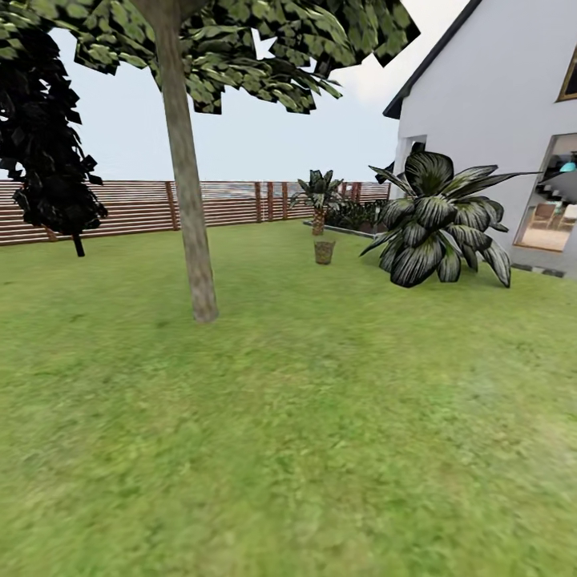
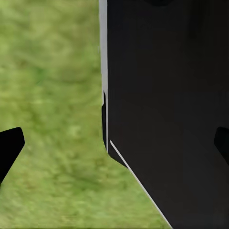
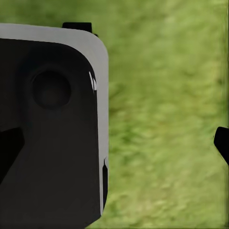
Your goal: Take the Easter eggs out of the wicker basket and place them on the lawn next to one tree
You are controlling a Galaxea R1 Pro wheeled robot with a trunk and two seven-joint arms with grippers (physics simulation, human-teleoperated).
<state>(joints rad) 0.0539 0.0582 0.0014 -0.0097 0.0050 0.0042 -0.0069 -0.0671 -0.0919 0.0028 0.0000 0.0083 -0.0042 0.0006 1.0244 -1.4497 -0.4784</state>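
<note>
Wicker basket point(image 1: 324, 252) stands upright beyond the tree's vertical trunk point(image 1: 188, 184).

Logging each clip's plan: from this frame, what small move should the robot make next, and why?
Probably roll forward toward the wicker basket, which stands far off on the lawn beyond the tree. Both wrist views show spread fingertips over grass, holding nothing, so no egg has been collected.

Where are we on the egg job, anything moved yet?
Nothing looks done. The wicker basket stands on the lawn far ahead, beyond the tree; its contents are too small to tell. Left pincer and right pincer are both spread with nothing between the tips. Left: reach the basket, then carry all three eggs to the tree.
</note>
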